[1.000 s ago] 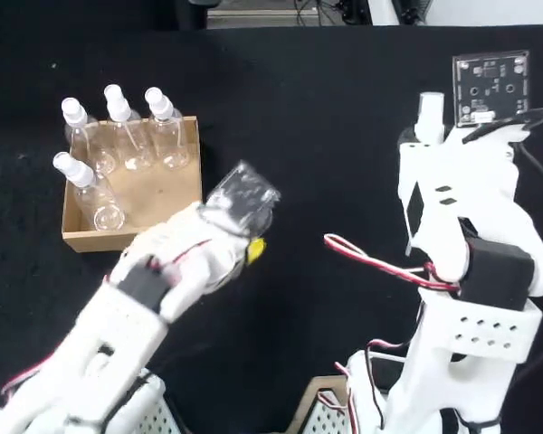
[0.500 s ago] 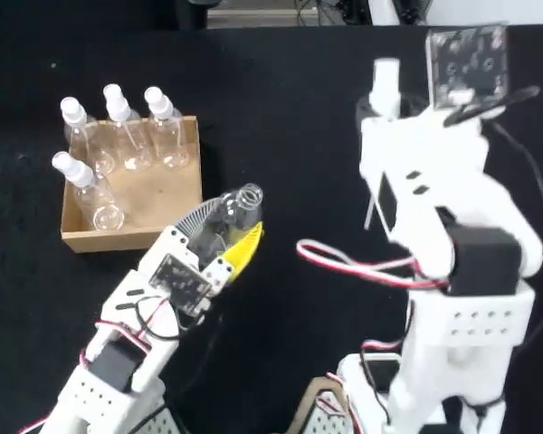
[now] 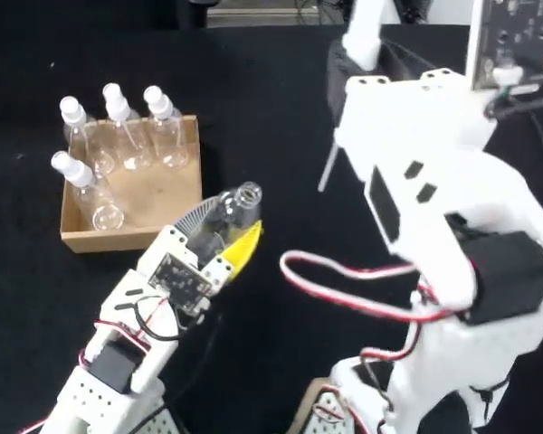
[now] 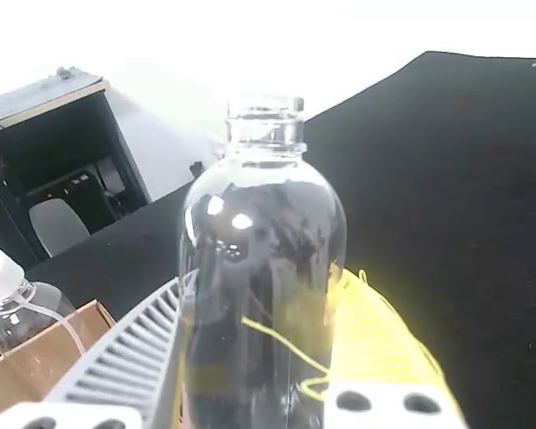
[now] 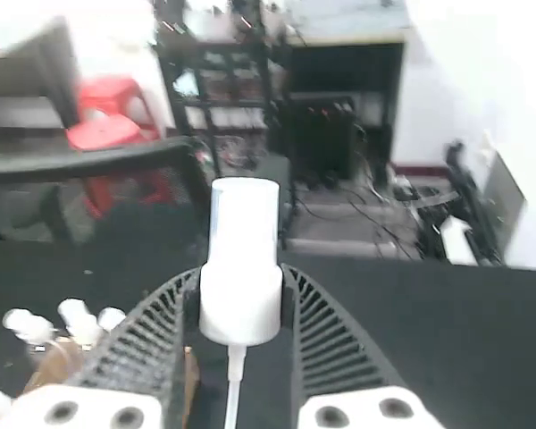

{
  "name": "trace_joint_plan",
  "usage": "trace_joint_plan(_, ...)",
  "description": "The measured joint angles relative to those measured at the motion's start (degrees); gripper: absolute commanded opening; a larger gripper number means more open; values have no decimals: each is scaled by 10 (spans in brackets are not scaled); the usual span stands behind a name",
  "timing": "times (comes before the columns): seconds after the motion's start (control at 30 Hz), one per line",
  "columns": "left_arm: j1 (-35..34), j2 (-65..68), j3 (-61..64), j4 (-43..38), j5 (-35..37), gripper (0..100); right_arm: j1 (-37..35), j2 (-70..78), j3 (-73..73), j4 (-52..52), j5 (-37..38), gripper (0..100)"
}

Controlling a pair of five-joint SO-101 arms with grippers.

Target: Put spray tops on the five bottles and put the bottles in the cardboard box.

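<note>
An uncapped clear bottle stands tilted just right of the cardboard box, with my left gripper shut on it between a grey and a yellow finger. In the left wrist view the bottle has an open neck. My right gripper holds a white spray top by its collar, its thin tube hanging down. In the high view that spray top is raised at the far side, its tube slanting down. Several capped bottles stand in the box.
The right arm's large white body with red and white cables fills the right half of the table. Black cloth covers the table. A wooden piece lies at the near edge.
The left gripper turned the bottle upright beside the box a second ago and has since held still. The right arm rose and swung left toward the camera with the spray top.
</note>
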Motion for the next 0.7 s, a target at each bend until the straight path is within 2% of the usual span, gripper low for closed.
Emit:
trace_joint_plan(0.17, 6, 0, 0, 0, 0, 30, -33, 0, -17, 3, -1, 11)
trace_joint_plan(0.47, 69, 0, 0, 0, 0, 30, -46, 0, -10, 14, -1, 11)
trace_joint_plan(0.7, 95, 0, 0, 0, 0, 30, -46, 3, 76, -56, -1, 11)
